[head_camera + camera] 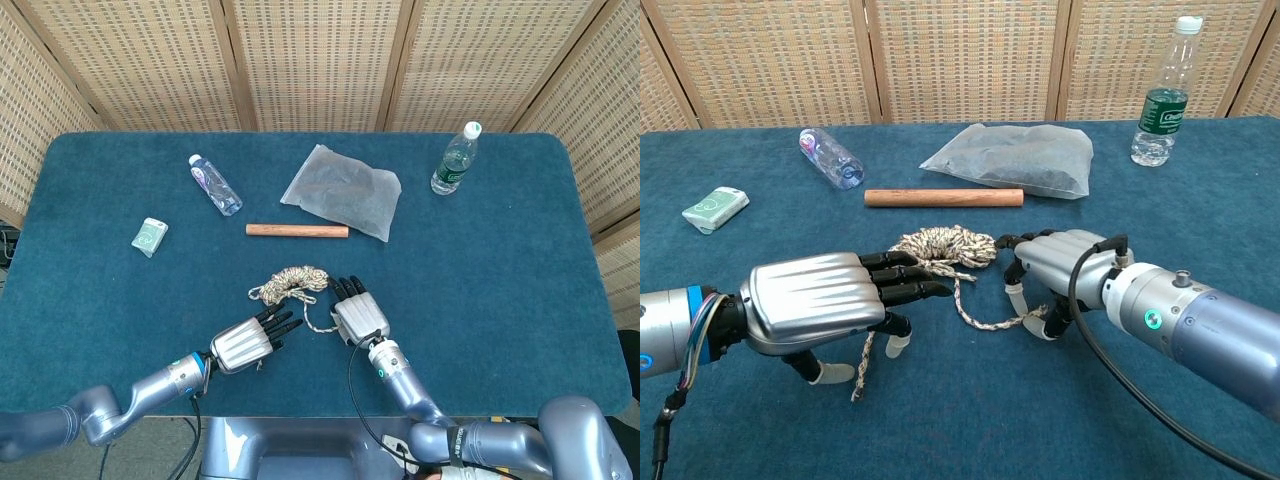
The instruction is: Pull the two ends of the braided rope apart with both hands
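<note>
The left hand (pixel 820 300) hovers palm down over the near left tail of the braided rope (pixel 940 246), fingers stretched out, grasping nothing. The rope lies bunched at the table's (pixel 500 300) near centre. The right hand (pixel 1065 265) pinches the rope's right end against the cloth.

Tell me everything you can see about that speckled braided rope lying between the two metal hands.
The beige-and-brown speckled braided rope lies on the blue felt table, mostly bunched in a loose coil just in front of the wooden rod. Two thin tails trail from the coil toward the robot. One curves to the right hand, whose fingertips pinch its end. The other runs under the left hand, hovering over it; a grip there cannot be confirmed.
</note>
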{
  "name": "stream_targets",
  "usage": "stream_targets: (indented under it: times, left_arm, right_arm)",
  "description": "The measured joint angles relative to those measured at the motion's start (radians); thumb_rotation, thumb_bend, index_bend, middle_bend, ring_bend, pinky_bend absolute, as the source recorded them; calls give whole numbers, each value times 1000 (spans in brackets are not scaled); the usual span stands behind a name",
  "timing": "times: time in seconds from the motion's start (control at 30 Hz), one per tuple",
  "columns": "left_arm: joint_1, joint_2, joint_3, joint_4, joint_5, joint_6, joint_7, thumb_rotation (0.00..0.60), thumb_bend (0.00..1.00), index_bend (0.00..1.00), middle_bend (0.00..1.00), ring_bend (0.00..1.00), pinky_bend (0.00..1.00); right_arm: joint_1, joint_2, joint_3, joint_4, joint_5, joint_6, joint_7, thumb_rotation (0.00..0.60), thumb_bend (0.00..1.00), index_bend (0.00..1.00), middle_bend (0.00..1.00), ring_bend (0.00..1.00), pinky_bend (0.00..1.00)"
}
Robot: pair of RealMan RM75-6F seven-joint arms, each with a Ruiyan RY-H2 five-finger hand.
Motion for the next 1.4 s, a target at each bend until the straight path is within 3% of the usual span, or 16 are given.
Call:
stream_targets:
  times: [0.3,0.77,1.0,1.4]
  left_arm:
    - [-14,-25,11,5,-48,-14,12,600,347,508,0,0,0]
    - [-31,-32,31,5,-65,9,10,600,418,510,0,0,0]
    - [-35,-30,39,2,-71,27,4,600,423,635,0,0,0]
    - [-36,-17,46,0,-77,67,-5,600,438,746,0,0,0]
  right_arm:
    - [0,-1,-3,6,5,-1,-2,600,434,648,0,0,0]
    - [1,-1,-5,11,16,-6,-3,600,434,652,0,0,0]
    - [2,0,-6,9,19,-6,-7,600,434,654,0,0,0]
    - [4,4,-7,-1,24,0,-17,600,434,655,0,0,0]
